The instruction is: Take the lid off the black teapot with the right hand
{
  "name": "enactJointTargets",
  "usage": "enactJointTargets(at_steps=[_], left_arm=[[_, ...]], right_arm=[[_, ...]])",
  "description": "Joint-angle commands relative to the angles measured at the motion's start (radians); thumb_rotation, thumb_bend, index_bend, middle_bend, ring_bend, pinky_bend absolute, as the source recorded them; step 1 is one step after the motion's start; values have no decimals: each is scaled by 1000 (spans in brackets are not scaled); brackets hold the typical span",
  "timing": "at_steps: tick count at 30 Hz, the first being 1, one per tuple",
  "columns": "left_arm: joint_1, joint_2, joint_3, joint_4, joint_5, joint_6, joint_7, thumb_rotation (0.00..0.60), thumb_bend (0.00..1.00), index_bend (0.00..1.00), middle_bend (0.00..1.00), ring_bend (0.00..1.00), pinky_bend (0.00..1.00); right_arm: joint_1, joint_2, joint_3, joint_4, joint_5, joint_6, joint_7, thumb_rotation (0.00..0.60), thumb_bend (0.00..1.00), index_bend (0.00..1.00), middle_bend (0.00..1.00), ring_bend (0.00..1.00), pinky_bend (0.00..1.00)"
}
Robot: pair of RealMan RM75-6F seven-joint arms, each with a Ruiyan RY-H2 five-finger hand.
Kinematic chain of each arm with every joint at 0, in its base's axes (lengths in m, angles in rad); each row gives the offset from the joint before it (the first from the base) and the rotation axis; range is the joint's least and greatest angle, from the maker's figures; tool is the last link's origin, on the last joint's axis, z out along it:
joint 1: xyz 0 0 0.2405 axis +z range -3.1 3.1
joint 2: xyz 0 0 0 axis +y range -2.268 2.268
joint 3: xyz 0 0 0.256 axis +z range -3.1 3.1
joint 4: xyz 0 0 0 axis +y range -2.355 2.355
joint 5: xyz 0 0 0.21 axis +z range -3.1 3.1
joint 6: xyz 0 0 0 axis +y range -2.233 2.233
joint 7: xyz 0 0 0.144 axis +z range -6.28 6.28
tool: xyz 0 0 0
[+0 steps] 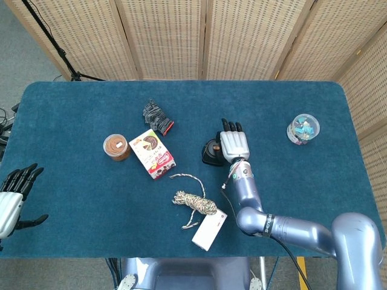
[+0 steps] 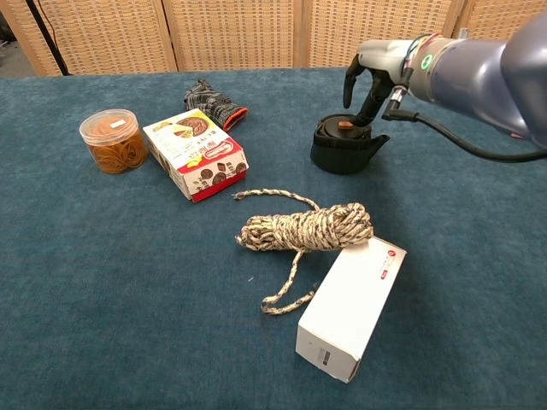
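Note:
The black teapot (image 2: 342, 150) stands right of the table's middle, its spout to the right and its lid with an orange knob (image 2: 344, 125) on top. My right hand (image 2: 373, 72) hovers over it with fingers apart, pointing down toward the lid, holding nothing. In the head view the right hand (image 1: 233, 145) covers the right part of the teapot (image 1: 211, 154). My left hand (image 1: 12, 196) is over the table's near left part, fingers spread and empty.
Left of the teapot lie a snack box (image 2: 195, 155), a jar of rubber bands (image 2: 112, 140) and a dark glove (image 2: 212, 103). A rope bundle (image 2: 306, 228) and a white carton (image 2: 352, 306) lie in front. A clear jar (image 1: 303, 128) stands far right.

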Motion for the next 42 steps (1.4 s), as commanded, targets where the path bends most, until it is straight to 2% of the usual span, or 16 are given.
enactJointTargets(at_steps=[1, 10, 32, 42], left_arm=[[0, -1, -1, 0, -2, 0, 4, 600, 29, 0, 0, 0, 0], [2, -2, -2, -1, -4, 4, 6, 600, 29, 0, 0, 0, 0], [0, 4, -11, -2, -23, -2, -10, 600, 29, 0, 0, 0, 0], [-1, 6, -14, -3, -29, -6, -6, 600, 29, 0, 0, 0, 0]], right_arm=[[8, -4, 3, 10, 13, 6, -4, 600, 387, 398, 0, 0, 0], [27, -30, 10, 36, 72, 13, -14, 600, 388, 406, 0, 0, 0], [49, -95, 2, 149, 71, -20, -8, 600, 394, 429, 0, 0, 0], [48, -102, 3, 167, 73, -31, -7, 600, 438, 447, 0, 0, 0]])
